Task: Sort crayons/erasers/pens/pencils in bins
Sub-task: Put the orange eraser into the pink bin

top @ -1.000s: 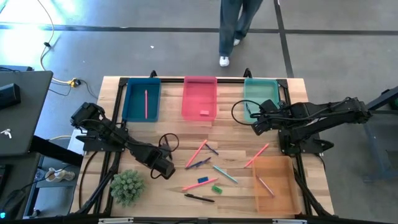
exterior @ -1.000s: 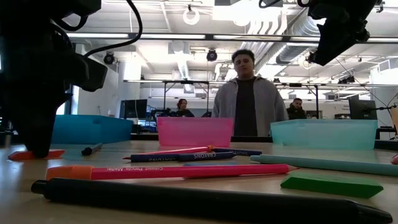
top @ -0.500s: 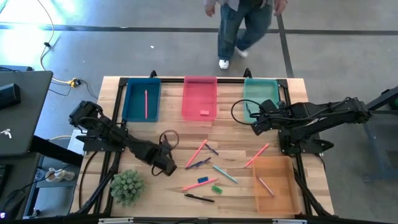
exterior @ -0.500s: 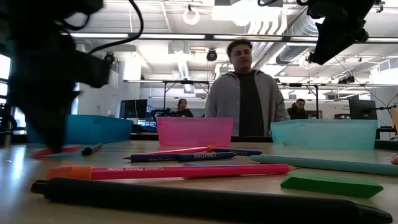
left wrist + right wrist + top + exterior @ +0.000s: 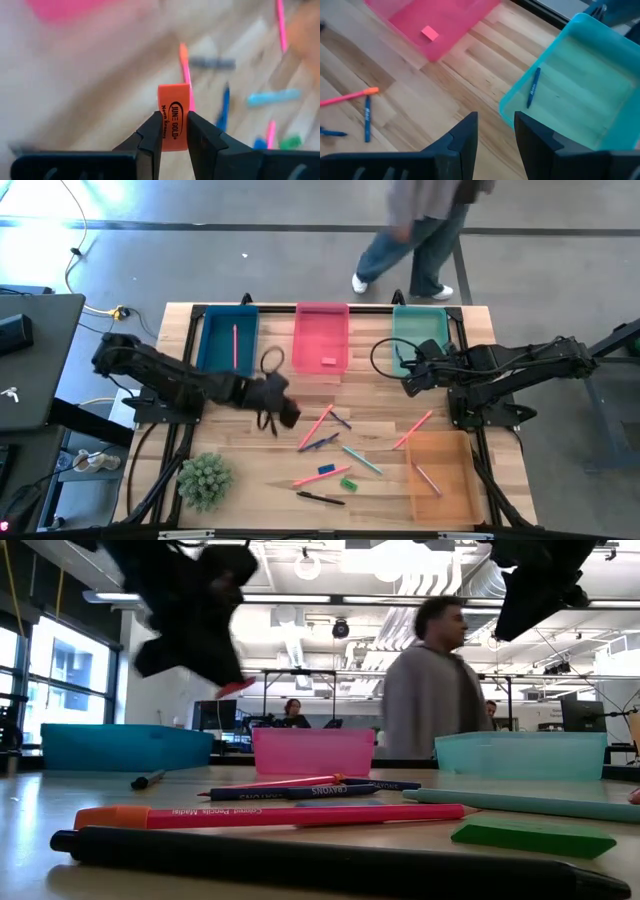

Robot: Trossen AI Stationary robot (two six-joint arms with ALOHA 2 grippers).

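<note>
Left pincer [image 5: 174, 131] clamped on orange eraser [image 5: 173, 116], lettering readable only in wrist view

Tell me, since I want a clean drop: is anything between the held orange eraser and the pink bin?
Nothing visible. The left gripper holds the orange eraser raised off the table, and only bare wood lies toward the pink bin, which holds one pink eraser.

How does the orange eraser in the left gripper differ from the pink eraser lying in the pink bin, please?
The orange eraser is clamped between the left gripper fingers and lifted clear of the table; the pink eraser lies loose on the floor of the pink bin. The orange one carries black print, while no print can be made out on the pink one. Both are small, short blocks.
</note>
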